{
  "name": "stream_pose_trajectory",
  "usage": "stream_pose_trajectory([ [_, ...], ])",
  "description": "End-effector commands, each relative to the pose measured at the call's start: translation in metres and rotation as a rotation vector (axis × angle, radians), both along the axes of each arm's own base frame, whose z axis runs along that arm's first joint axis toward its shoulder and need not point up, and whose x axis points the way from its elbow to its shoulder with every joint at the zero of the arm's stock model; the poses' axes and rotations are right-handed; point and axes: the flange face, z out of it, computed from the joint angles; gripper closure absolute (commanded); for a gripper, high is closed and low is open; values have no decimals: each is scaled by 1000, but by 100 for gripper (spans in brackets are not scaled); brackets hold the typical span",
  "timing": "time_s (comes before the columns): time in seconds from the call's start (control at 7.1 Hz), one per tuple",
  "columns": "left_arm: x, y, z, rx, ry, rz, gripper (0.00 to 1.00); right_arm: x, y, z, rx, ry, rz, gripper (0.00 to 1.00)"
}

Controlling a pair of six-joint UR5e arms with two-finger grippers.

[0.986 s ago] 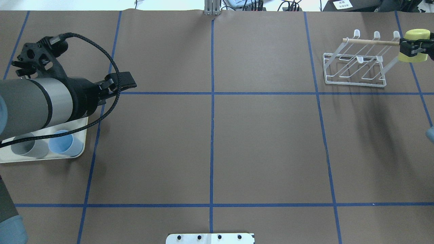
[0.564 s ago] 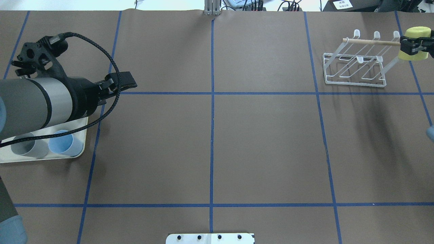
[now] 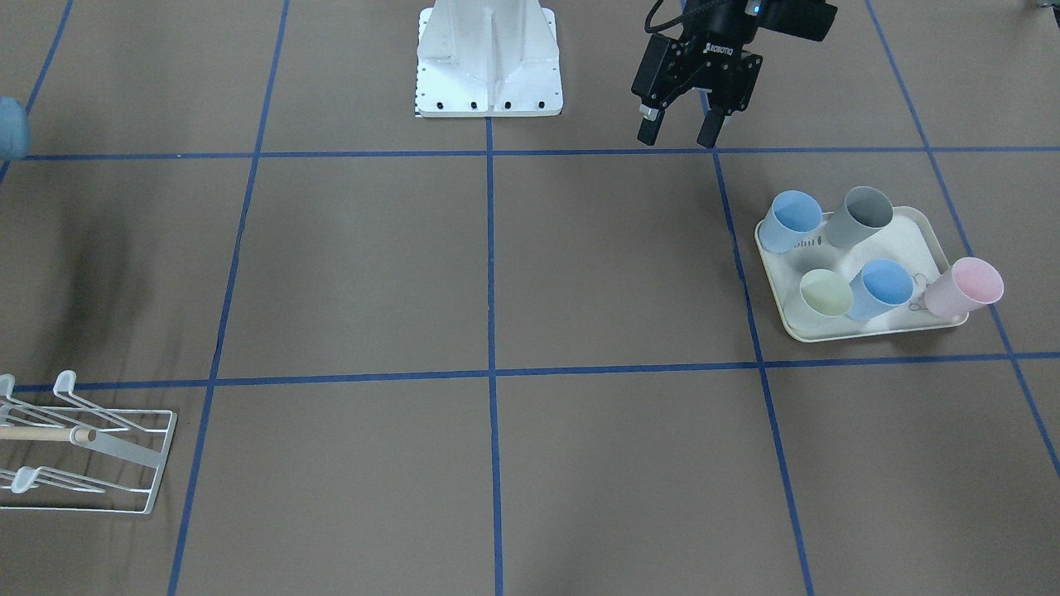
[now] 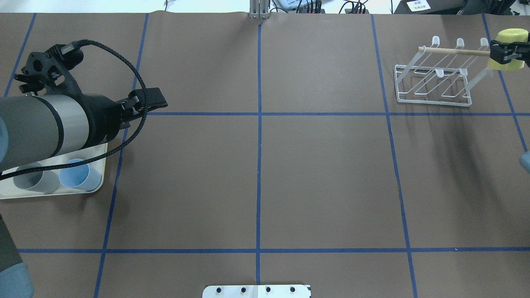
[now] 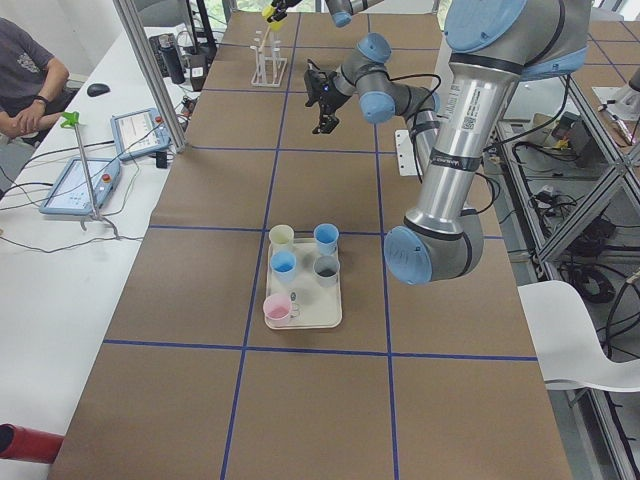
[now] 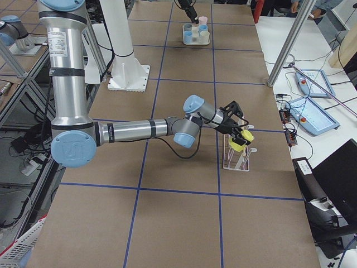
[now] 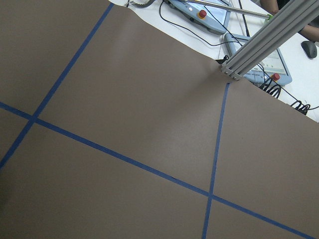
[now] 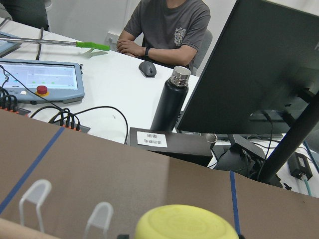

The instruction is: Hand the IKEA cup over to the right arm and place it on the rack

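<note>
Yellow cup (image 4: 512, 35), inverted with base up, axis upright, gripped by right tool (image 4: 502, 53) beside rack (image 4: 439, 73).

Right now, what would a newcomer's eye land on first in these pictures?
The bright yellow plastic cup, clamped upside down in the right hand at the right end of the low white wire rack. Then the cream tray of five pastel cups on the robot's left side, with the open, empty left hand above the table nearby.

Matt plastic cup (image 4: 513, 37), white-coated wire rack (image 4: 439, 73) w/ wood rod (image 4: 453, 51), paper tabletop (image 4: 323, 178).
</note>
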Motion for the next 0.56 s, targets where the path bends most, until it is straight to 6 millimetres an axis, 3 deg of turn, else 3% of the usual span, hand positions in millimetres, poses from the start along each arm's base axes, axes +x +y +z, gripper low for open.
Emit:
stream_pose_trajectory([
  [0.0,0,0,2,-2,-4,0,0,2,-1,5,-5,11,21,100],
  [0.42,0,0,2,-3,-3,1,0,0,-1,8,-13,7,20,100],
])
